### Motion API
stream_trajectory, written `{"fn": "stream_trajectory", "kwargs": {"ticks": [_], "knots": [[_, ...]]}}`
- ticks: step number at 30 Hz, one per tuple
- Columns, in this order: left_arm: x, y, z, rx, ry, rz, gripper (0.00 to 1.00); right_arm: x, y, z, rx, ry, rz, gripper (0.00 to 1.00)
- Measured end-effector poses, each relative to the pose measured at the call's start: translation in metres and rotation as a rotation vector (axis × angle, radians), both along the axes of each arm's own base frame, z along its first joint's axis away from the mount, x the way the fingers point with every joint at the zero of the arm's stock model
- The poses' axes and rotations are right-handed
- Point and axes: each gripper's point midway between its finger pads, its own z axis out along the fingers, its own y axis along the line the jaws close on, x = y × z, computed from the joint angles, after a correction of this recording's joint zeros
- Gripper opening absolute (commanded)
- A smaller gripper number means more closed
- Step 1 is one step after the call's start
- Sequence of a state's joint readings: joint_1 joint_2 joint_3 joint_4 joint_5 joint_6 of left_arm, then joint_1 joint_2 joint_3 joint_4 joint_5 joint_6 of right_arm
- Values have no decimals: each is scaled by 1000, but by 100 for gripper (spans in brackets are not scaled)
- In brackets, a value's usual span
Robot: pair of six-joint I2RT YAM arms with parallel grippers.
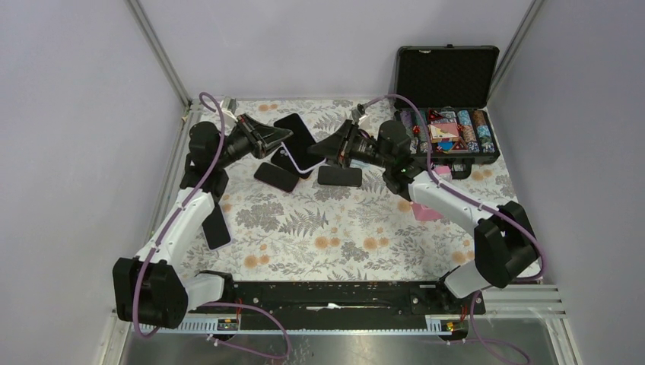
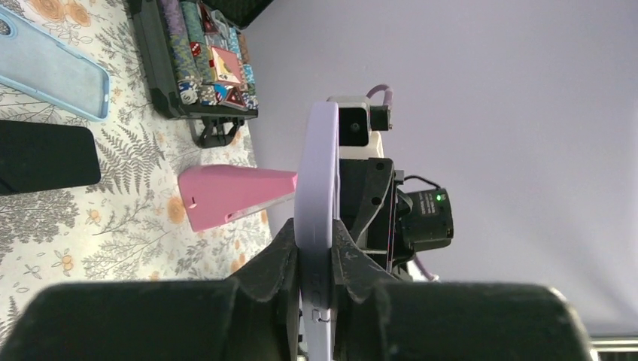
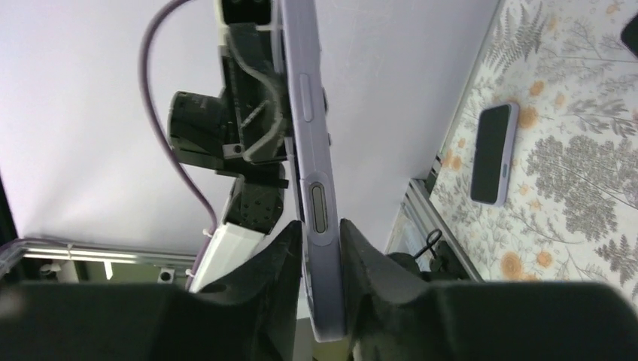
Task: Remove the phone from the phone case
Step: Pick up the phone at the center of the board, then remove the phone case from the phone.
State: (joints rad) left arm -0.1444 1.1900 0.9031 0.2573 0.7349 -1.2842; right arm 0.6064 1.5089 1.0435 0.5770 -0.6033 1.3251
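Observation:
A phone with a black screen sits in a lavender phone case, held in the air above the back middle of the table. My left gripper is shut on the case's left end. My right gripper is opening around its right end. In the left wrist view the case's lavender edge runs up from between the closed fingers. In the right wrist view the case's edge with side buttons is between the parted fingers. I cannot tell whether the phone has come loose from the case.
Two dark phones lie under the held phone. Another cased phone lies at the left. A pink case lies at the right, an open poker chip case at back right. A blue case shows in the left wrist view.

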Motion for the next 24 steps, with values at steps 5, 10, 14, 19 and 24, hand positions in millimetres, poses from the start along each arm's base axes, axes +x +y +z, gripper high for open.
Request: {"fn": "stream_trajectory", "kwargs": {"ticks": [5, 10, 14, 19, 24], "knots": [[-3, 0, -4, 36, -17, -5, 0, -5, 1, -4, -17, 6, 22, 84], [-1, 2, -6, 30, 10, 9, 0, -8, -5, 5, 21, -31, 10, 83], [3, 4, 1, -14, 47, 34, 0, -7, -12, 11, 110, -27, -21, 65], [10, 9, 19, -102, 58, 77, 0, -5, -19, 11, 183, 10, -63, 44], [12, 11, 41, -190, 43, 91, 0, -1, -24, 31, 253, -32, -98, 48]]}}
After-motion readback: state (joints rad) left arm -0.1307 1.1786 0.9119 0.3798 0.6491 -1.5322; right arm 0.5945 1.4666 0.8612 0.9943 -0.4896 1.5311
